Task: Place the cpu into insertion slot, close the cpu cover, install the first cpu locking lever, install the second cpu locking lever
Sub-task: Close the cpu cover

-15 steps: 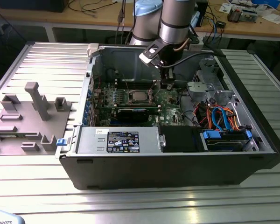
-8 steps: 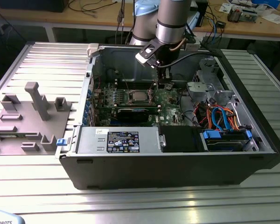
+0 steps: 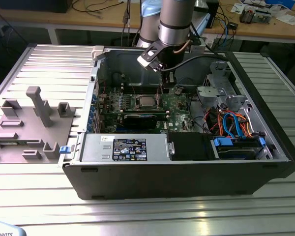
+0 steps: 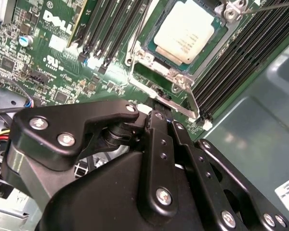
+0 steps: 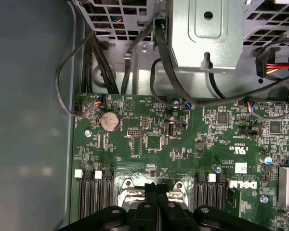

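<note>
Since the cpu (image 3: 146, 102) sits flat in the insertion slot (image 4: 208, 5), silver top up, w/ the cpu cover (image 4: 159, 67) still open, standing up on the gripper's side as far as I can judge, what matters to me is the offset. In the exterior view the cpu lies at abt 8 o'clock from the gripper (image 3: 163, 91), near but not directly under it. It's square, so there's no long axis to line up on. The one long thing there is a thin silvery bar (image 4: 193, 102) running along the cover edge on the gripper's side; can't tell if it's latched. In the first wrist view the fingers (image 5: 151, 191) are drawn together, no gap to speak of, and I see nothing held between them. Tips hang just above the green circuit board (image 5: 154, 159) by the socket's edge. The arm comes in from 12 o'clock in the exterior view, wrist approx vertical, pointing straight down into the open pc case (image 3: 187, 172) on the tabletop (image 3: 137, 211).
</note>
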`<state>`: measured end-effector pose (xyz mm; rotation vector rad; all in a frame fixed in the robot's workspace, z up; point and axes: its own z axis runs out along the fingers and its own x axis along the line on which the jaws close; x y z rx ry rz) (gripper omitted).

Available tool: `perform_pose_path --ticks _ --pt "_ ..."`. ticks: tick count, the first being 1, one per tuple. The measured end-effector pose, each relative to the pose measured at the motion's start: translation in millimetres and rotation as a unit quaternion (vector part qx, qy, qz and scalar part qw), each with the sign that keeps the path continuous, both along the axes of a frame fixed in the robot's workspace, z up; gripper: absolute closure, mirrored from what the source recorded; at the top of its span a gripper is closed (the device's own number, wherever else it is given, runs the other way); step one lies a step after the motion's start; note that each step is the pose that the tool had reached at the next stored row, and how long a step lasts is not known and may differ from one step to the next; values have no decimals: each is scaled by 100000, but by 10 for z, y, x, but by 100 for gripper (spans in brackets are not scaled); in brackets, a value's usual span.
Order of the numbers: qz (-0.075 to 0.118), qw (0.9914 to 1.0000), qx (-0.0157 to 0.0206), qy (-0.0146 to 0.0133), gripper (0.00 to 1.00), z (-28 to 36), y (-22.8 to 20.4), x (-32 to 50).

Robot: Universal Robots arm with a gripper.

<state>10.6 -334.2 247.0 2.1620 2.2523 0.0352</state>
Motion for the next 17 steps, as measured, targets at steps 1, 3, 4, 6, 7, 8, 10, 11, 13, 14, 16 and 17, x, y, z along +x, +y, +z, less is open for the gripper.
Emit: perform_pose_path --ticks 1,3,4,6,7,8,10,11,13,14,16,17 --pt "-1 100000 1 -15 89 0 0 -10" --pt "4 100000 3 -54 89 0 0 -37" --pt "6 100000 0 -73 89 0 0 -49" --pt "0 100000 4 -113 89 0 0 -76" --pt "2 100000 6 -131 89 -1 0 -89" --pt "2 100000 5 -149 89 -1 1 -100" --pt "2 100000 -2 -180 89 0 0 -121" --pt "5 100000 4 -208 89 0 0 -135" --pt "3 100000 -1 -240 89 -1 0 -202" --pt "-3 100000 1 -239 89 -4 0 -229" --pt "4 100000 4 -238 89 -29 0 -278" --pt "3 100000 -1 -238 89 -46 0 -299"
